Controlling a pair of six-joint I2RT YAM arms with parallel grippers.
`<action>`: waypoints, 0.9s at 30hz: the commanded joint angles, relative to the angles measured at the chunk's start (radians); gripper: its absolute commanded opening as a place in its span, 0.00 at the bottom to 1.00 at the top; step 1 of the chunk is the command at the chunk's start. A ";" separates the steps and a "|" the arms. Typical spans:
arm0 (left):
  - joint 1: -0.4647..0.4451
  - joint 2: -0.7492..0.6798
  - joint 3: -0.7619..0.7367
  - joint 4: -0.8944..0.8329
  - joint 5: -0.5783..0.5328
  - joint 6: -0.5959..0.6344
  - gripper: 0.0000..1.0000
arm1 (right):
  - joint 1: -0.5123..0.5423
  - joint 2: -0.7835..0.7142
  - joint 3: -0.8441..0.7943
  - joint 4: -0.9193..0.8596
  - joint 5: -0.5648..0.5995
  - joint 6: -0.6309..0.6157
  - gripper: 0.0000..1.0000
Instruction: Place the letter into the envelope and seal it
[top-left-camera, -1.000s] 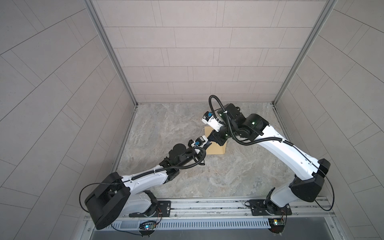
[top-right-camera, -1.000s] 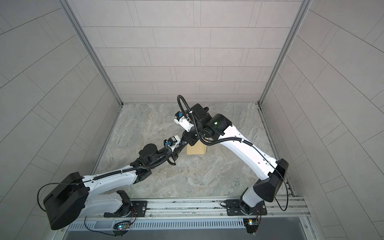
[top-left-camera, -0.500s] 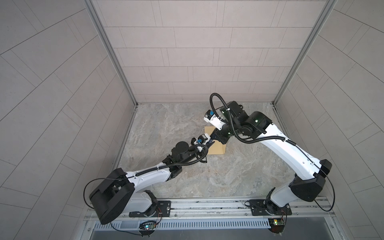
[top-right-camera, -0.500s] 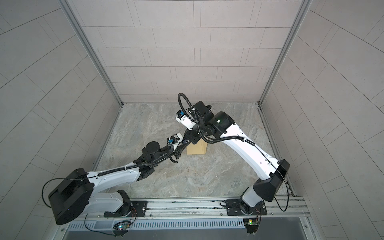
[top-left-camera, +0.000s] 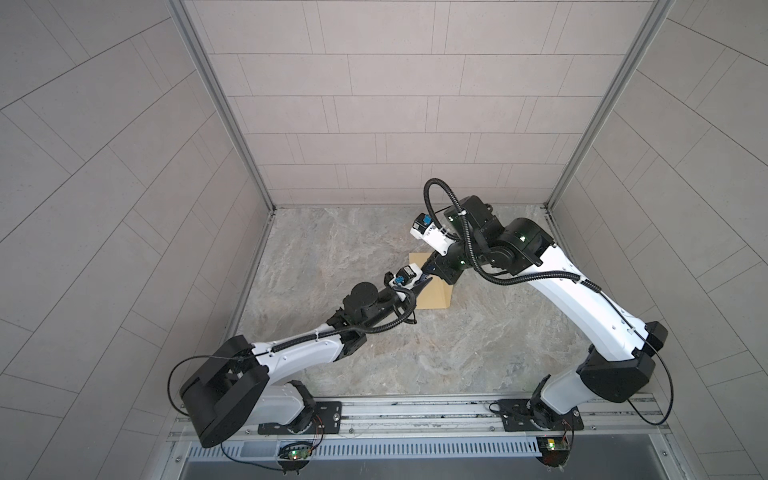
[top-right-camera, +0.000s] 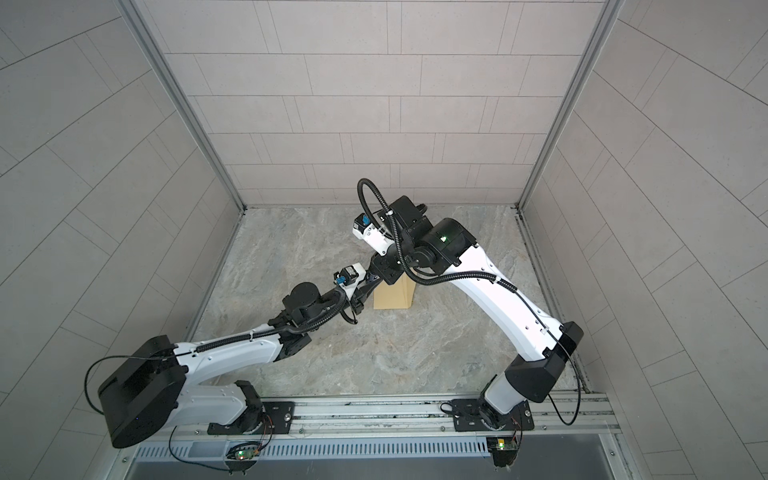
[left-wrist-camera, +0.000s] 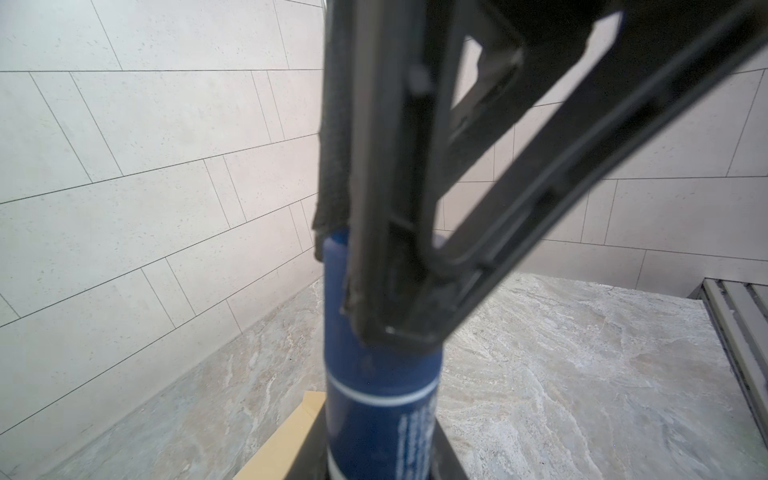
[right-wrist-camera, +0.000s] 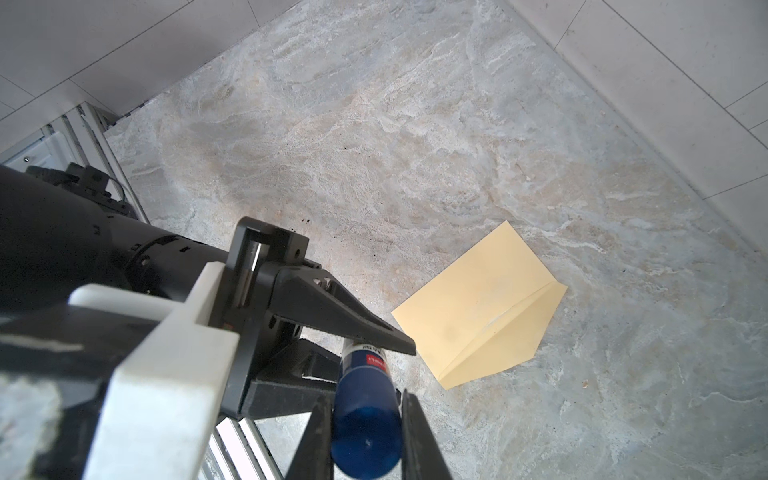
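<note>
- The plain yellow-tan manila paper envelope lay flat on the grey-veined marble tabletop, in the middle and somewhat toward the far wall.
- In the right wrist view the envelope had its flap unfolded, lying open beyond a straight crease. All four corners were free and nothing touched them.
- I could not tell which scene side the flap faced.
- The blue cylindrical glue stick was held off the table between the two arms, apart from the paper.
- The left gripper was clamped on the labelled end of the glue stick.
- The right gripper was clamped on the plain blue end, one finger on each side.
- In both top views the two grippers met over the envelope's far-left part. Its near edge and right edge stayed exposed.
- Bare marble ran broadly left, near and right of the envelope. The far wall stood closer.
- The metal rail bounded the near edge of the tabletop, well apart from the envelope.
</note>
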 joint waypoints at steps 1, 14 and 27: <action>0.017 -0.005 -0.044 -0.169 -0.123 0.020 0.00 | -0.010 -0.036 0.048 -0.019 -0.018 0.063 0.00; 0.007 -0.062 -0.101 -0.260 -0.044 0.017 0.00 | -0.017 -0.036 -0.013 -0.016 -0.067 0.004 0.00; 0.007 -0.071 -0.156 -0.255 0.091 -0.035 0.00 | -0.022 -0.035 -0.041 -0.099 -0.153 -0.236 0.00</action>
